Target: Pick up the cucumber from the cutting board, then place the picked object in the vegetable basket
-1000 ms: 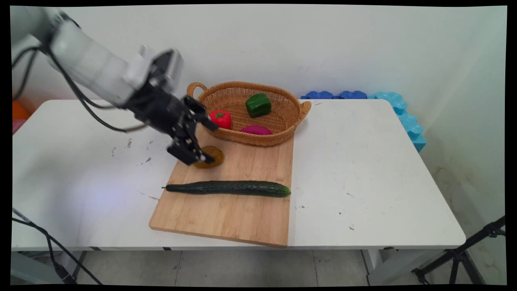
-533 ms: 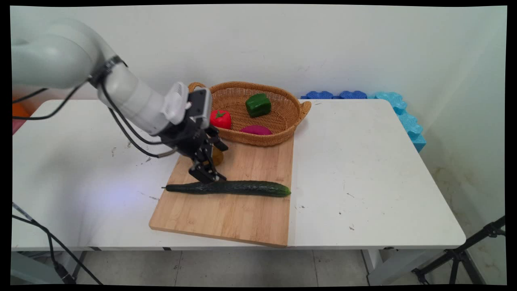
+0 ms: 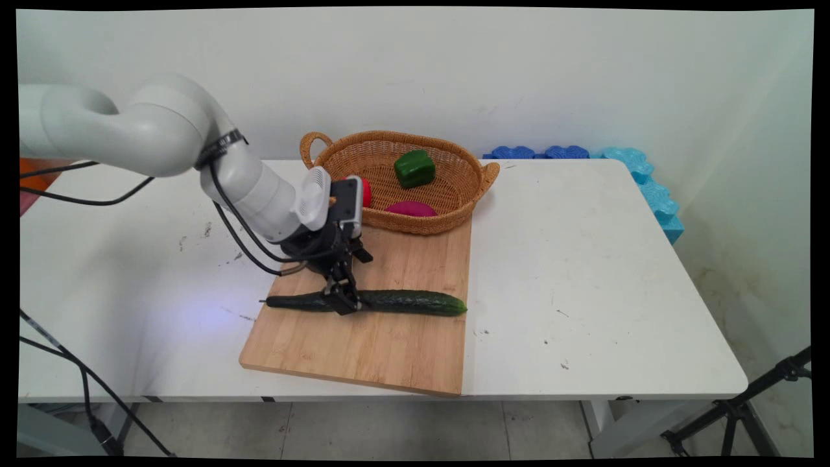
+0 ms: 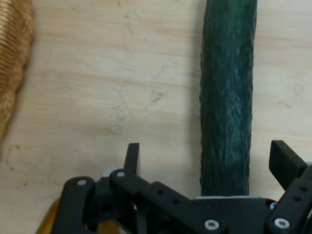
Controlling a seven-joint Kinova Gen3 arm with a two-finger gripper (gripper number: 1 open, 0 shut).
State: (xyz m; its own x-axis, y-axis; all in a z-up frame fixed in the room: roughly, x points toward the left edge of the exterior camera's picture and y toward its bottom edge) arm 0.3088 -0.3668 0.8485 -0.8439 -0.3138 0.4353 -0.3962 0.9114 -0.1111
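Bench (image 3: pixel 583 272): white, flat, smooth top with scattered dark scuffs, rounded corners.

Cutting board (image 3: pixel 389 344): pale wood, rectangular, visible grain; lies at the bench's middle, its near edge close to the bench's near edge.

Basket (image 3: pixel 454 188): woven tan wicker, oval, with loop handles at both ends; sits toward the bench's far edge, its near rim overlapping the board's far edge. It holds a glossy green pepper (image 3: pixel 415 168), a magenta rounded item (image 3: pixel 411 209) and a red item (image 3: pixel 366 192) largely hidden behind the arm.

Cucumber (image 3: pixel 408 302): long, slender, dark green, finely bumpy skin; lies on the board, parallel to the bench's near edge, its stem end reaching the board's left edge.

Gripper (image 3: pixel 343 303): black, jointed linkage, pointing down at the cucumber left of its middle. Jaws spread, one finger (image 4: pixel 131 158) on each side of the cucumber, straddling it; neither finger is seen pressing against the skin.

Brown-yellow rounded item (image 4: pixel 51 222): only a sliver shows beneath the linkage in the hand view; shape not determinable.
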